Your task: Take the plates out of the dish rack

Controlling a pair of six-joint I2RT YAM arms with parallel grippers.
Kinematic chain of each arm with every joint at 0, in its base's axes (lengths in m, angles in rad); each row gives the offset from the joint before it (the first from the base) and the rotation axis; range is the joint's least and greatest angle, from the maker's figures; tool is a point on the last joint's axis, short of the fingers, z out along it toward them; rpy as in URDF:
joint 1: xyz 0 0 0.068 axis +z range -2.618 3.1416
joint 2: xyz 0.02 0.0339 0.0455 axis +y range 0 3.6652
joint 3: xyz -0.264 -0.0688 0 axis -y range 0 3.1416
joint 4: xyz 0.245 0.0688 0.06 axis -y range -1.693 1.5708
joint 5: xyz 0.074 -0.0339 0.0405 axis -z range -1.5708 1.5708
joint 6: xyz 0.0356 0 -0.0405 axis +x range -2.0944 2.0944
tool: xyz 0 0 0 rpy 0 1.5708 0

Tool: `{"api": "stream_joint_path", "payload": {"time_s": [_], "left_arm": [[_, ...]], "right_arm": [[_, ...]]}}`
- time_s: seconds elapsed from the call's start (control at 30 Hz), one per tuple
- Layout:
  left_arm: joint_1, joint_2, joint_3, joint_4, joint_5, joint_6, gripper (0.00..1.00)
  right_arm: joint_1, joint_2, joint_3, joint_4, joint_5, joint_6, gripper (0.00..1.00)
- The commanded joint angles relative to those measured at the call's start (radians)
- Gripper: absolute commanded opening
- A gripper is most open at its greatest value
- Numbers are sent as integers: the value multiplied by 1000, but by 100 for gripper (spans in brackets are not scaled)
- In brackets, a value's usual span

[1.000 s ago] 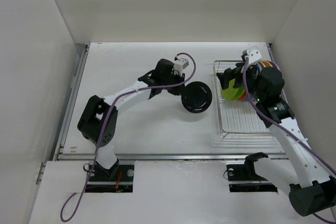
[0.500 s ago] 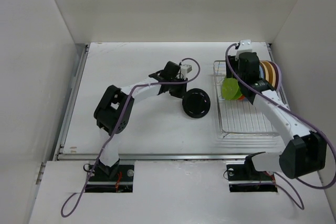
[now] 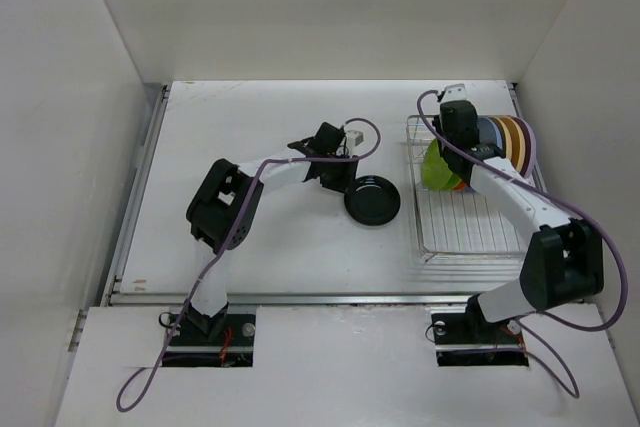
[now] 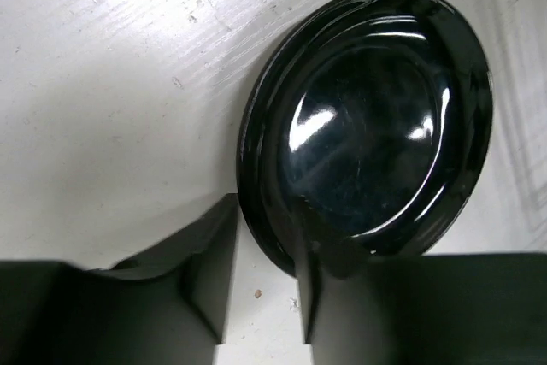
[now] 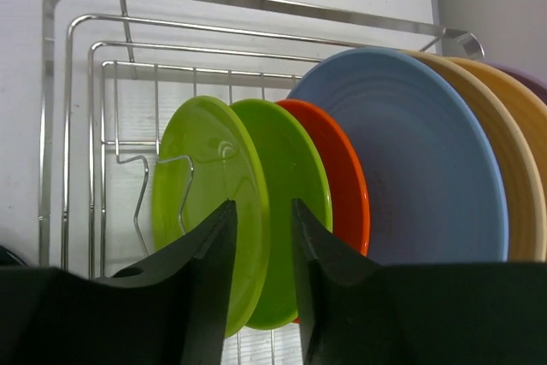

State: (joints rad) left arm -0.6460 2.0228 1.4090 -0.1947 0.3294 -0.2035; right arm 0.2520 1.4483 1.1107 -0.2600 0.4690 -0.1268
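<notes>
Saw left end effector (image 4: 267, 220) partly open around rim of black plate (image 4: 367, 126); plate lay low on surface (image 4: 102, 83), beside dish rack (image 3: 465, 232). Then right end effector (image 5: 262, 207) straddled front lime green plate (image 5: 197, 211) standing in dish rack; I couldn't tell whether it gripped.

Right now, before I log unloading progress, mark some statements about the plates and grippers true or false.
1. The black plate lies on the table, outside the dish rack. True.
2. The right gripper has its jaws either side of the orange plate. False: they straddle the front lime green plate.
3. The orange plate stands between the second lime green plate and the light blue plate. True.
4. The left gripper is over the dish rack. False: it is at the black plate's rim.
</notes>
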Motion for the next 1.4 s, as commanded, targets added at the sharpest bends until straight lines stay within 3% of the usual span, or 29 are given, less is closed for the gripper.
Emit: {"api": "stream_joint_path", "payload": {"time_s": [0.0, 0.27, 0.5, 0.73, 1.03, 1.37], "left_arm": [[-3, -6, 48, -15, -12, 4, 31], [-3, -6, 58, -25, -32, -5, 50], [-3, -30, 58, -34, -43, -5, 74], [-3, -116, 58, -34, -43, 6, 88], [16, -182, 58, -34, -33, 6, 95], [16, -211, 58, -22, 29, 15, 95]], "right_arm": [[-20, 9, 54, -21, 30, -7, 36], [-30, 60, 63, -48, 30, -7, 29], [-30, 69, 72, -70, 11, -16, 16], [-39, 49, 72, -70, 2, -16, 0], [-39, -75, 63, -4, 86, -36, 0], [-8, -209, 9, 123, 172, -76, 0]]}}
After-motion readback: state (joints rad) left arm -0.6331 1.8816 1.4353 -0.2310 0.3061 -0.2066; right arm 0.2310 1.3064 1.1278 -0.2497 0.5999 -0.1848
